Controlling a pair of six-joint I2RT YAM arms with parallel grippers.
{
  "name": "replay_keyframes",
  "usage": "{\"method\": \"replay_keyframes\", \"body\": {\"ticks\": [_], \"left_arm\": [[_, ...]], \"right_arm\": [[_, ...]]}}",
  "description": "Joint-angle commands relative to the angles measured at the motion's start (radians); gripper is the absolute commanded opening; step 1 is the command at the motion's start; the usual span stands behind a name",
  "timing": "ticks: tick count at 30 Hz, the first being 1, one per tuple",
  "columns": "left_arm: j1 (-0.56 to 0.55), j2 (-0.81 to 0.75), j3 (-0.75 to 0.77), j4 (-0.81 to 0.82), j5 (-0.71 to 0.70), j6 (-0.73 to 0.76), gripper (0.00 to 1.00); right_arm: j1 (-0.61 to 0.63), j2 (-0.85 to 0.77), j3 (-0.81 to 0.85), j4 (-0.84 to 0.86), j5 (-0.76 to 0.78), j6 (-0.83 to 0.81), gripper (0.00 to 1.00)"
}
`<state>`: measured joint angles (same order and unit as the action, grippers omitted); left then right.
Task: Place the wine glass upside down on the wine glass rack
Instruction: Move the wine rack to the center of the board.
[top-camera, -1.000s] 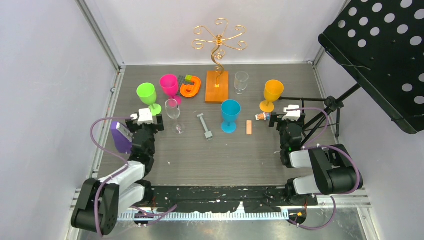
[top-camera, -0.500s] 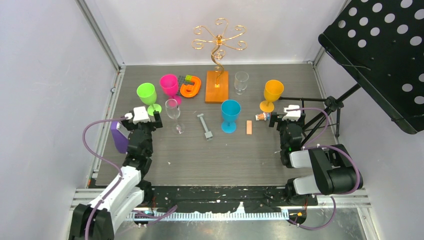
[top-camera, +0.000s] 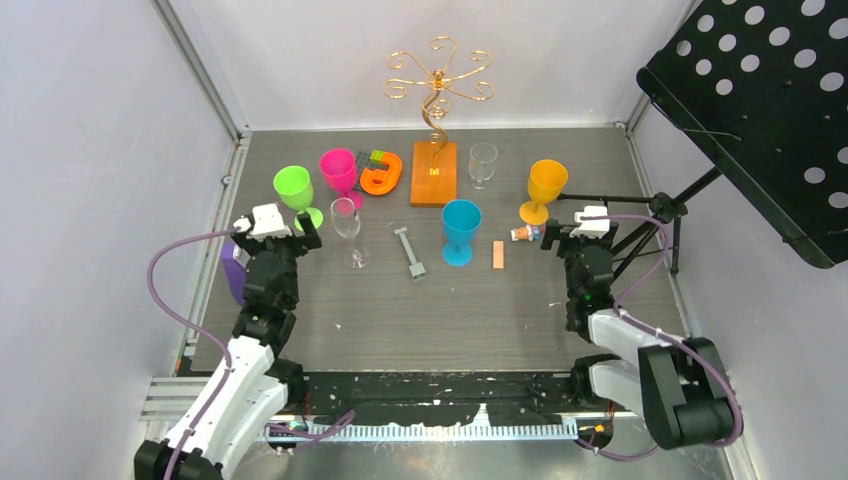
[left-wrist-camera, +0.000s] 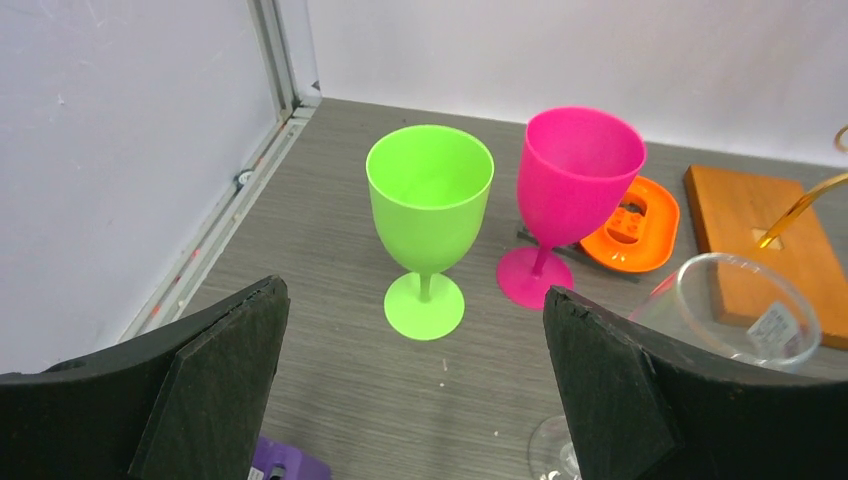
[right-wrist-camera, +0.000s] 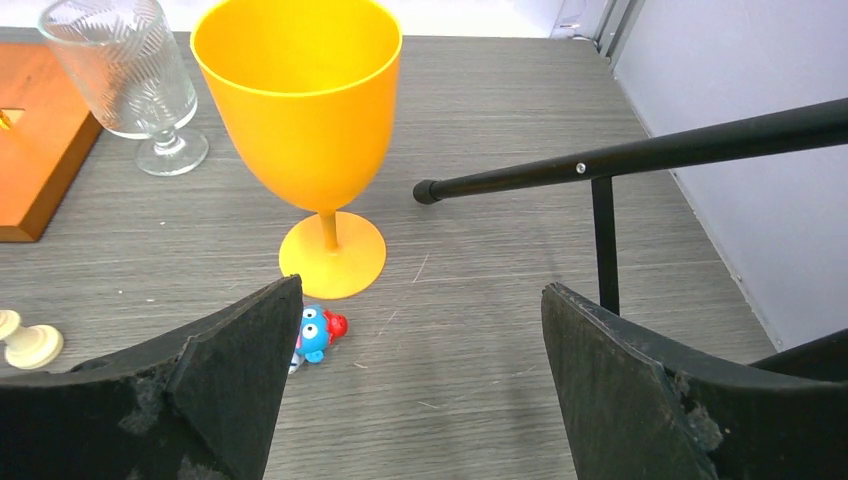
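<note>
My left claw (left-wrist-camera: 410, 298) stands wide and holds nothing. A lime-green plastic goblet (left-wrist-camera: 430, 200) is straight ahead of its gap, and the clear stemmed wine glass (left-wrist-camera: 738, 322) stands upright just off its right finger. My right claw (right-wrist-camera: 420, 292) is also wide and empty, facing a yellow-orange plastic goblet (right-wrist-camera: 300, 110). The gold wire wine glass rack (top-camera: 437, 90) on its orange wooden base stands at the far middle of the table, well apart from both claws.

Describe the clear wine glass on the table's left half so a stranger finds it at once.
Start at the gold wire rack on its orange base at the back. Left of it stands a pink glass; the wine glass stands upright just in front of that. It alone there is see-through, with a long thin stem.
</note>
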<state>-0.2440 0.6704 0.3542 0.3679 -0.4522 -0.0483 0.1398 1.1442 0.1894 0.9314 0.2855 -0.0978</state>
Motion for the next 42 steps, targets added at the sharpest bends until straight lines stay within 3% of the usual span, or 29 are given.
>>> {"method": "replay_keyframes", "body": {"ticks": [1,7,14,17,22,29,36,42], "left_arm": [[-0.005,-0.038,0.088,-0.09,0.015,-0.049,0.99],[-0.005,-0.084,0.16,-0.129,0.02,-0.057,0.99],[-0.005,-0.098,0.297,-0.298,0.054,-0.186,0.99],[-0.005,-0.067,0.396,-0.412,0.099,-0.241,0.99],[-0.005,0.009,0.563,-0.571,0.184,-0.254,0.99],[-0.002,0.13,0.683,-0.613,0.322,-0.288,0.99],[0.014,0.256,0.846,-0.591,0.498,-0.425,0.99],[0.064,0.391,0.946,-0.544,0.628,-0.628,0.97]], "right_arm": [[-0.005,-0.119,0.057,-0.149,-0.017,0.057,0.95],[-0.003,-0.242,0.172,-0.385,-0.072,0.097,0.95],[-0.003,-0.341,0.325,-0.644,-0.1,0.186,0.95],[-0.004,-0.326,0.429,-0.816,-0.091,0.232,0.95],[-0.004,-0.299,0.581,-0.952,-0.086,0.271,0.95],[-0.003,-0.206,0.777,-1.119,-0.217,0.319,0.95],[0.0,-0.081,0.927,-1.103,-0.416,0.493,0.96],[0.006,0.014,0.991,-0.928,-0.498,0.815,1.0]]}}
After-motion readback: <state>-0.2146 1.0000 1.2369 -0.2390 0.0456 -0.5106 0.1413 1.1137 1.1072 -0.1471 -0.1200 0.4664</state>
